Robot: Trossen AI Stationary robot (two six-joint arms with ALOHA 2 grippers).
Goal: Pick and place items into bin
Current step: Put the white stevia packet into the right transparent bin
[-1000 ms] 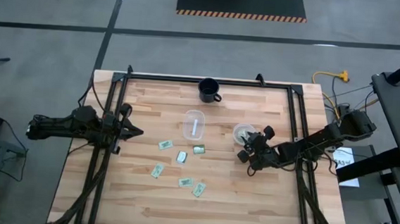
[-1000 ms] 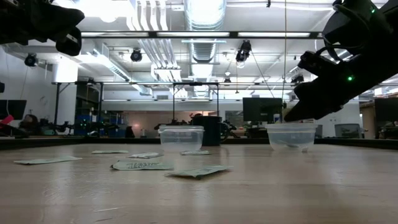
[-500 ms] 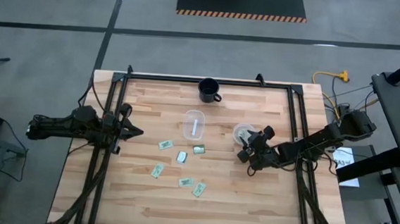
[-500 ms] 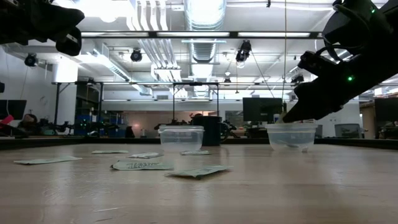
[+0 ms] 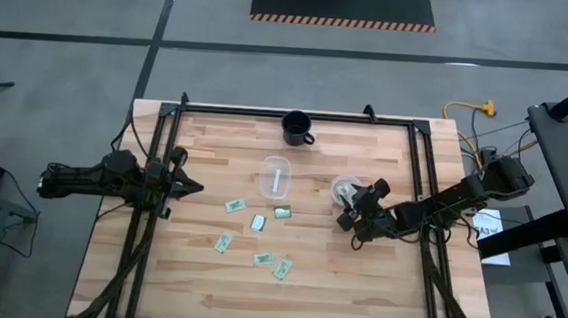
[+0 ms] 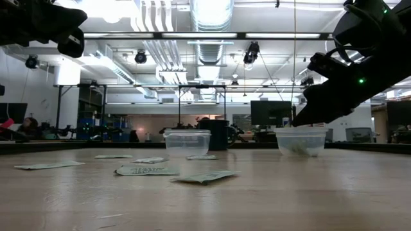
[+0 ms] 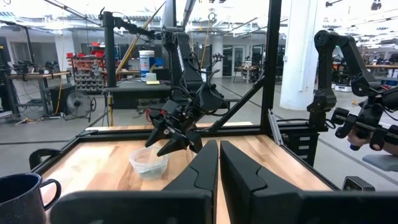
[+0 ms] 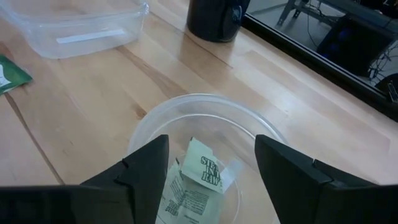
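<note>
Fingers on the right gripper (image 8: pixel 211 171) are spread apart with nothing in them, sitting right over the round clear plastic bin (image 8: pixel 205 112). The pale green and white packets (image 8: pixel 196 180) are lying inside it already. Left gripper (image 5: pixel 190 186) is shut and empty, parked at the table's left edge. Main risk I'd guess: pulling away low and clipping the light bin's rim, tipping it.

From where I sit: table (image 5: pixel 356 274) bare at 6 o'clock; scattered packets (image 5: pixel 257 239), oval container (image 5: pixel 276 177), mug (image 5: pixel 297 128) obstruct centre to 12.
</note>
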